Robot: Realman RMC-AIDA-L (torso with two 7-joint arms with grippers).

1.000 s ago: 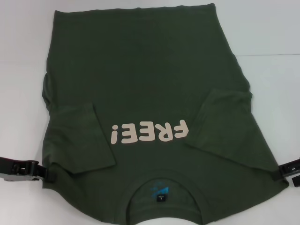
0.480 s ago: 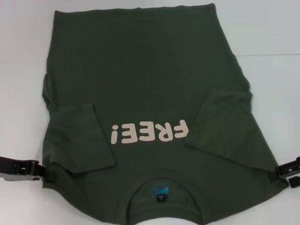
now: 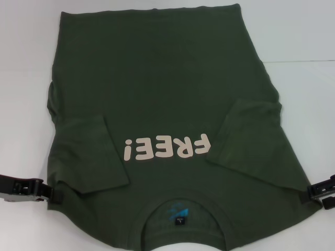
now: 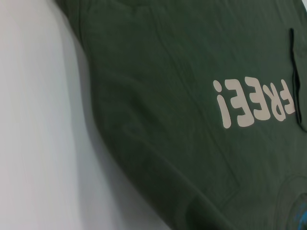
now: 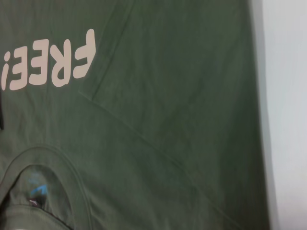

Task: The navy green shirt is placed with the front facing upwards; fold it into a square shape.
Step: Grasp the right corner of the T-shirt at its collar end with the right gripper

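The navy green shirt is soft matt cloth with a fine, even knit, and its pale lettering sits flat and smooth like a print. The white worktop looks smooth and faintly glossy. Both hands, left hand and right hand, are black with a dull plastic sheen.

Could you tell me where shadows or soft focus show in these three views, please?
Head view: even light, sharp pink "FREE!" lettering. Left wrist view: dark olive-green cotton shirt casts a soft shadow on the white table. Right wrist view: neck opening blurred.
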